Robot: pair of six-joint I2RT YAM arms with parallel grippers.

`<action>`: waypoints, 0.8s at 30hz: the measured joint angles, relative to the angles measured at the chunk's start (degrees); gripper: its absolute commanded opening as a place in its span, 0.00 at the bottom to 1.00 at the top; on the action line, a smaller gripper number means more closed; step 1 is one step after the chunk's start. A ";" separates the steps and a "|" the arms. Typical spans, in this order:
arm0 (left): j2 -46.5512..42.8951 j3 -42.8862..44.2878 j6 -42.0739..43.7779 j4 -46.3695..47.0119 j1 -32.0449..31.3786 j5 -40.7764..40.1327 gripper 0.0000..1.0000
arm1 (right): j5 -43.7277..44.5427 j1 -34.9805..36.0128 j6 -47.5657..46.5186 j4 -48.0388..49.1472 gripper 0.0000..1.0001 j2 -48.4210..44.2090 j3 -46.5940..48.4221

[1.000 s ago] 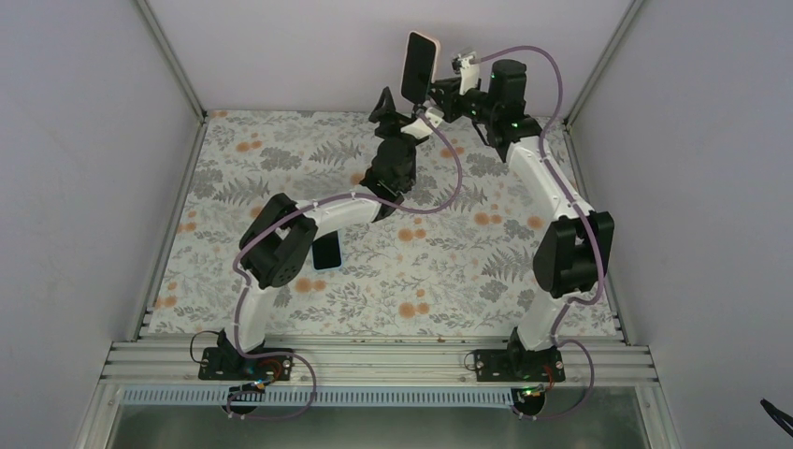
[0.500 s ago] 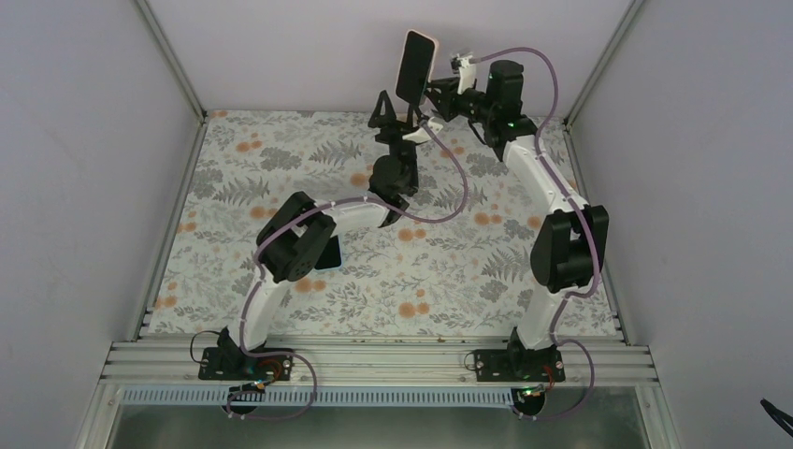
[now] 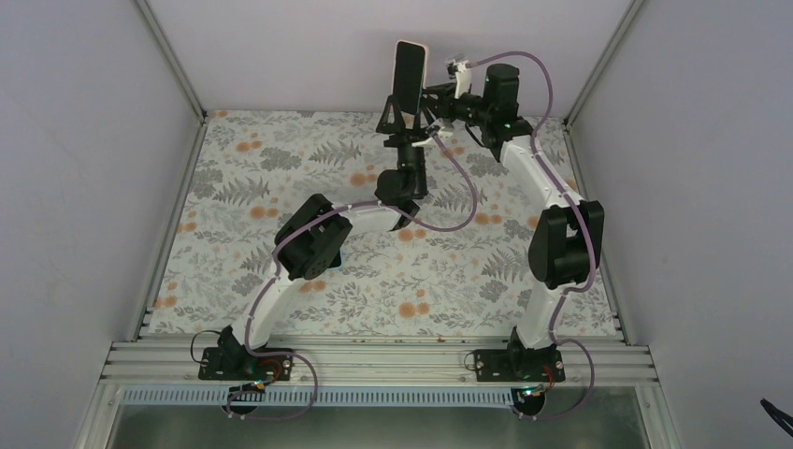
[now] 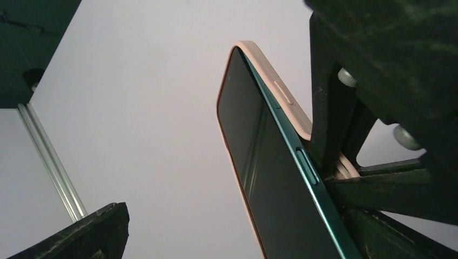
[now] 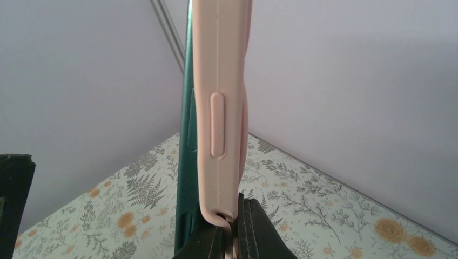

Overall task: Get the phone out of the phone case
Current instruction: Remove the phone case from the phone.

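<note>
Since 1 second ago the left gripper (image 3: 401, 118) has turned to line up with the phone (image 3: 408, 75), jaws spread wide and holding nothing. The phone, more upright now, hangs above the table (image 3: 281, 168) by the back wall (image 3: 309, 47), its green edge peeling from the pink case (image 5: 221, 108). The right gripper (image 5: 233, 229) is clamped on the case's lower end, crowding that side.

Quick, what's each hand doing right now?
Left hand: open, holding nothing.
Right hand: closed on the pink phone case.
</note>
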 measured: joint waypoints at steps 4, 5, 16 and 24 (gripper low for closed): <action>0.31 1.01 0.39 -0.02 -0.07 0.07 0.86 | -0.46 -0.22 0.22 0.55 0.04 -0.17 0.02; 0.31 1.01 0.17 0.00 -0.07 0.09 0.79 | -0.76 -0.22 0.11 0.74 0.04 -0.20 0.02; 0.13 -3.54 1.20 -0.90 -1.20 2.38 0.32 | -1.31 0.42 0.24 -3.52 0.04 -0.92 -0.33; 0.11 -3.56 0.15 -1.62 -1.31 2.86 0.28 | -0.85 0.44 -0.20 -4.66 0.04 -1.66 -0.33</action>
